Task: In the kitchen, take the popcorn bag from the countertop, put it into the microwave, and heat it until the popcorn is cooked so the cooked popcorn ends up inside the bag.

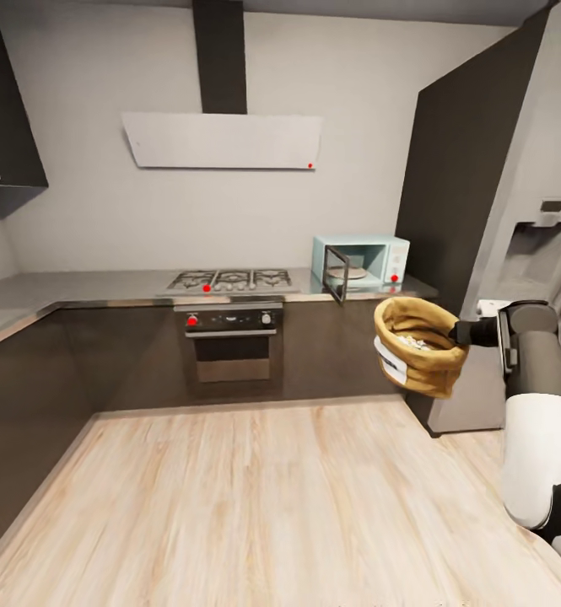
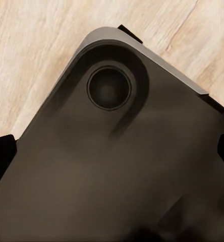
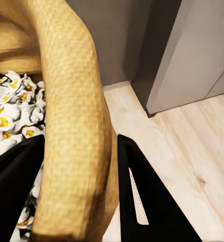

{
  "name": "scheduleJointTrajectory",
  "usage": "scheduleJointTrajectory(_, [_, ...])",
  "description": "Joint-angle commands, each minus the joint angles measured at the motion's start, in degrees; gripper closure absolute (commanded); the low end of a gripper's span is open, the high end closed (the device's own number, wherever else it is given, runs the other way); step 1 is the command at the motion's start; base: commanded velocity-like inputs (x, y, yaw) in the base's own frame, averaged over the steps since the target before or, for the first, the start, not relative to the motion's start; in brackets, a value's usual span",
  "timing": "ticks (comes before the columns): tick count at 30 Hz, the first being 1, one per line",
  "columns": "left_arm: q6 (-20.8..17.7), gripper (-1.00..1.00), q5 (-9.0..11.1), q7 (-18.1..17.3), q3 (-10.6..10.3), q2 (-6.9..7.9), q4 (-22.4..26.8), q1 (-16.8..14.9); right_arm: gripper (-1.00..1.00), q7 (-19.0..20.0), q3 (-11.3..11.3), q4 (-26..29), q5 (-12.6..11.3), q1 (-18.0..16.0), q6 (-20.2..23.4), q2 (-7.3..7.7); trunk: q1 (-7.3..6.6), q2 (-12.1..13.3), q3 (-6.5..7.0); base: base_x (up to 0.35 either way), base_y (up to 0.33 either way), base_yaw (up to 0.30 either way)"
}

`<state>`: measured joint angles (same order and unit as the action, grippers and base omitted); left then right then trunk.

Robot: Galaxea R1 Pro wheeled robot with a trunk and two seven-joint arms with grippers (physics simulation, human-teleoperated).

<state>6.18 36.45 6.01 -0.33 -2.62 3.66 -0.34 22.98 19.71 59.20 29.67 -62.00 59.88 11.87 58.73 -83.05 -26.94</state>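
Progress: I've got the popcorn bag [image 1: 419, 344] up off the worktop [image 1: 78, 291], hanging in the air out in front of me at my right, well apart from the microwave [image 1: 362, 260].
Right pincer: clamped on the bag's rolled rim [image 3: 74, 151], one finger inside the sack, one outside.
Contents: the popcorn [image 3: 11, 113] looks white and fluffy with yellow centres, so I judge it already popped — the heating may well be done, though I can't confirm that from here.
Microwave: door swung open, glass plate bare inside, sitting at the right end of the worktop by the tall dark cabinet [image 1: 461, 169].
Left to do: if it's cooked, I'd say little; if not, carry it over and load it.
Left pincer: I cannot tell its state; its camera faces a dark rounded part of the robot [image 2: 112, 151] over the wooden floor [image 1: 255, 497].
Room: gas hob [image 1: 229, 280], built-in oven [image 1: 229, 341], hood [image 1: 221, 139] above.
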Motion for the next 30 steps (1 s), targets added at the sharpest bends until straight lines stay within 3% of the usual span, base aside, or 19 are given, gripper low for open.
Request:
scheduleJointTrajectory(1, [0.1, -1.0, 0.0, 0.2, 0.0, -0.12, 0.2, 0.0, 1.0, 0.6, 0.1, 0.0, 0.6, -0.1, 0.1, -0.01, 0.0, 0.0, -0.06, -0.001, -0.002, -0.297])
scheduleJointTrajectory(3, [0.1, -1.0, 0.0, 0.3, -1.1, -0.43, 0.1, 0.0, 1.0, 0.6, 0.1, 0.0, 0.6, -0.1, 0.1, -0.01, 0.0, 0.0, -0.06, 0.029, -0.011, -0.297])
scheduleJointTrajectory(7, [-0.5, -1.0, 0.2, 0.3, -7.4, -0.64, 0.0, 0.0, 1.0, 0.6, 0.1, 0.2, 0.6, -0.1, 0.1, -0.01, 0.0, 0.0, -0.06, 0.198, -0.13, -0.297])
scheduleJointTrajectory(9, [-0.7, -1.0, 0.2, 0.4, -8.4, -0.61, -0.1, 0.0, 1.0, 0.7, 0.0, 0.3, 0.5, -0.1, 0.1, -0.05, 0.0, 0.0, -0.06, 0.242, -0.163, -0.296])
scheduleJointTrajectory(13, [-0.8, -1.0, 0.6, 0.4, -8.8, -0.49, -0.1, 0.0, 1.0, 0.7, -0.2, 0.8, 0.3, -0.1, 0.1, -0.14, 0.0, 0.0, -0.06, 0.247, -0.173, -0.221])
scheduleJointTrajectory(27, [-0.7, -1.0, 1.3, 0.4, -8.6, -0.37, -0.2, 0.0, 1.0, 1.0, -0.6, 0.6, -0.1, -0.1, 0.1, -1.57, 0.0, 0.0, -0.06, 0.248, -0.189, -0.007])
scheduleJointTrajectory(28, [-0.7, -1.0, 1.3, 0.4, -8.6, -0.37, -0.2, 0.0, 1.0, 1.0, -0.7, 0.6, -0.1, -0.1, 0.1, -1.77, 0.0, 0.0, -0.06, 0.248, -0.189, 0.0])
scheduleJointTrajectory(30, [-0.7, -1.0, 1.3, 0.4, -8.6, -0.37, -0.2, 0.0, 1.0, 1.0, -2.5, 0.6, -0.1, -0.1, 0.1, -3.55, 0.0, 0.0, -0.06, 0.248, -0.189, 0.0])
